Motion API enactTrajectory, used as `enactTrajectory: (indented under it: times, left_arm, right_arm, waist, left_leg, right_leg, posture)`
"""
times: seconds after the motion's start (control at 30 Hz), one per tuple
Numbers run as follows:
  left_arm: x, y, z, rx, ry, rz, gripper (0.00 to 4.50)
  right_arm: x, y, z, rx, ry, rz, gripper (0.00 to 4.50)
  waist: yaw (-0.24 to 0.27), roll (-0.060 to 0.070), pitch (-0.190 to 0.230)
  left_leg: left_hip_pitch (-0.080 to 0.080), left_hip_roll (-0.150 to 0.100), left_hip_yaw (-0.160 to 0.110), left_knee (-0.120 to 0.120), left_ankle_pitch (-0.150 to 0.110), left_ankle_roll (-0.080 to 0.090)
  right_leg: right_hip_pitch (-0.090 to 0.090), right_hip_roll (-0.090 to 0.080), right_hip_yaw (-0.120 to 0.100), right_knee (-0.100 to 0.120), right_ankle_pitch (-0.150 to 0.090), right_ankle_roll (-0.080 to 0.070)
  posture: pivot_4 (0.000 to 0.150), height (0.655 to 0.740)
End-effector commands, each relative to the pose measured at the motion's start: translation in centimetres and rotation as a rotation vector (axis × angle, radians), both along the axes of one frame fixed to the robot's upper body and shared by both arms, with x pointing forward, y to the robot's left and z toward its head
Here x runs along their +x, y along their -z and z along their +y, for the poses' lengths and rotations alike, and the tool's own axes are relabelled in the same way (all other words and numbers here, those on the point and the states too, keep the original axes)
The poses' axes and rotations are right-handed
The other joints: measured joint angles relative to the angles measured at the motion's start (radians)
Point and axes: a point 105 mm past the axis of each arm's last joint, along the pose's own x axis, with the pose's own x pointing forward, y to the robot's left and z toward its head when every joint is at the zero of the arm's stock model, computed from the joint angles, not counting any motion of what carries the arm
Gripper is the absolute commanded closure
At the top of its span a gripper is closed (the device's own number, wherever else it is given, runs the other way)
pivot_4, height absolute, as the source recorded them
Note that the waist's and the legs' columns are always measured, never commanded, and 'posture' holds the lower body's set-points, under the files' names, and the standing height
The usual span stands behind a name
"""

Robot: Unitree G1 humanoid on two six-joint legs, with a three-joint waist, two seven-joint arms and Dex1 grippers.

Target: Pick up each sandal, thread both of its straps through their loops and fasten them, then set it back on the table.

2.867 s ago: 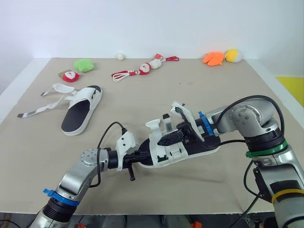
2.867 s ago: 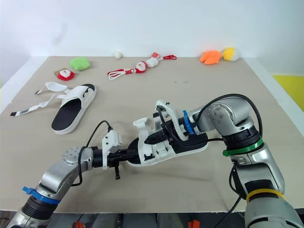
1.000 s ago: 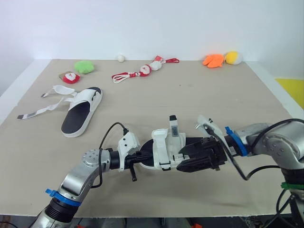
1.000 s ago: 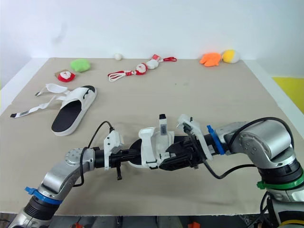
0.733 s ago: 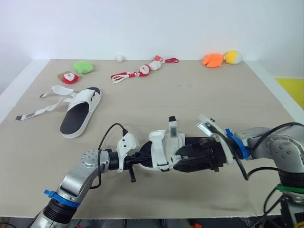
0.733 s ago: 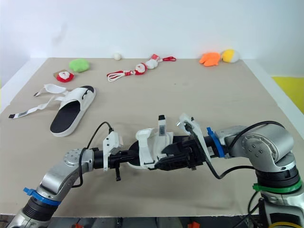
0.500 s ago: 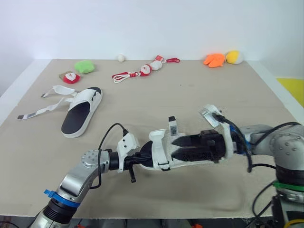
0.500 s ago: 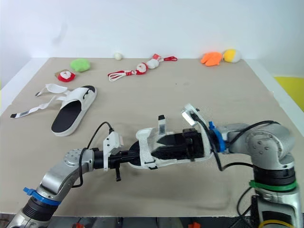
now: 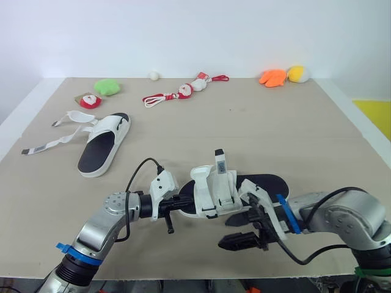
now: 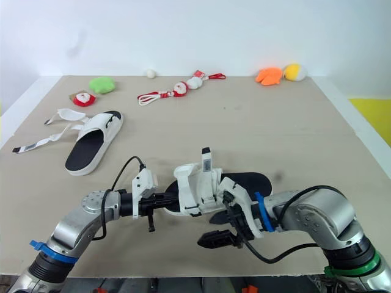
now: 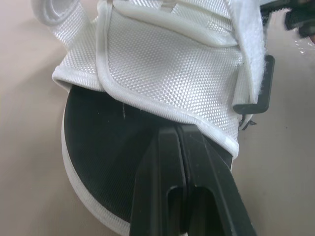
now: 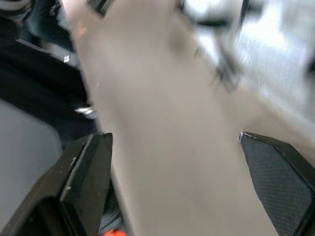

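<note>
The right gripper (image 9: 237, 232) has just backed off the sandal (image 9: 211, 194) toward the table's near edge, jaws spread, suggesting that strap is done; the left gripper (image 11: 178, 135) stays tucked under its upper, jaws pressed together.

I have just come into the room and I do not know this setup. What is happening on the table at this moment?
The robot is working on the near sandal, whose white straps lie across its top. The left gripper is shut, its fingers on the black footbed at the toe end. The right gripper is open and apart from the sandal, near the table's front edge. The other sandal lies far left, straps loose.
</note>
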Motion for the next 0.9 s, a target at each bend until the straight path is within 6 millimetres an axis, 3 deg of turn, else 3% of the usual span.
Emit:
enactTrajectory:
  times: [0.03, 0.3, 0.6, 0.7, 0.9]
  left_arm:
    - [-0.9, 2.8, 0.2, 0.064, 0.010, 0.110, 4.50]
    - [-0.7, 2.7, 0.2, 0.063, 0.012, 0.108, 4.50]
    - [-0.7, 2.7, 0.0, 0.059, 0.009, 0.108, 4.50]
    - [-0.7, 2.8, 0.0, 0.059, 0.008, 0.108, 4.50]
    - [-0.8, 2.8, 0.0, 0.059, 0.007, 0.108, 4.50]
  right_arm:
    - [1.2, -0.9, 0.6, 0.048, 0.038, -0.094, 0.06]
    - [1.0, -3.2, 2.8, 0.202, 0.023, -0.119, 0.06]
    - [1.0, -3.4, 2.6, 0.206, 0.041, -0.107, 0.06]
    - [1.1, -3.4, 2.6, 0.205, 0.045, -0.109, 0.79]
    - [1.0, -3.6, 2.5, 0.217, 0.046, -0.101, 3.65]
  waist:
    - [0.000, 0.000, 0.000]
    - [-0.001, 0.000, 0.000]
    - [-0.001, 0.000, 0.000]
    - [-0.001, 0.000, 0.000]
    - [-0.001, 0.000, 0.000]
  left_leg:
    - [0.000, 0.000, 0.000, 0.000, 0.000, 0.000]
    - [0.001, 0.001, 0.000, 0.000, 0.002, 0.001]
    - [0.001, 0.001, 0.000, 0.000, 0.002, 0.001]
    - [0.000, 0.001, 0.000, 0.000, 0.002, 0.001]
    - [0.000, 0.001, 0.000, -0.001, 0.002, 0.001]
  right_leg:
    - [0.000, 0.000, 0.000, 0.000, 0.000, 0.000]
    - [0.000, 0.001, 0.000, 0.000, 0.002, -0.003]
    - [-0.001, 0.001, 0.000, 0.000, 0.002, -0.004]
    - [-0.001, 0.001, 0.000, 0.000, 0.002, -0.004]
    - [-0.001, 0.001, 0.000, 0.000, 0.001, -0.004]
  posture:
    - [0.150, 0.7400]
    - [0.150, 0.7400]
    - [0.150, 0.7400]
    - [0.150, 0.7400]
    - [0.150, 0.7400]
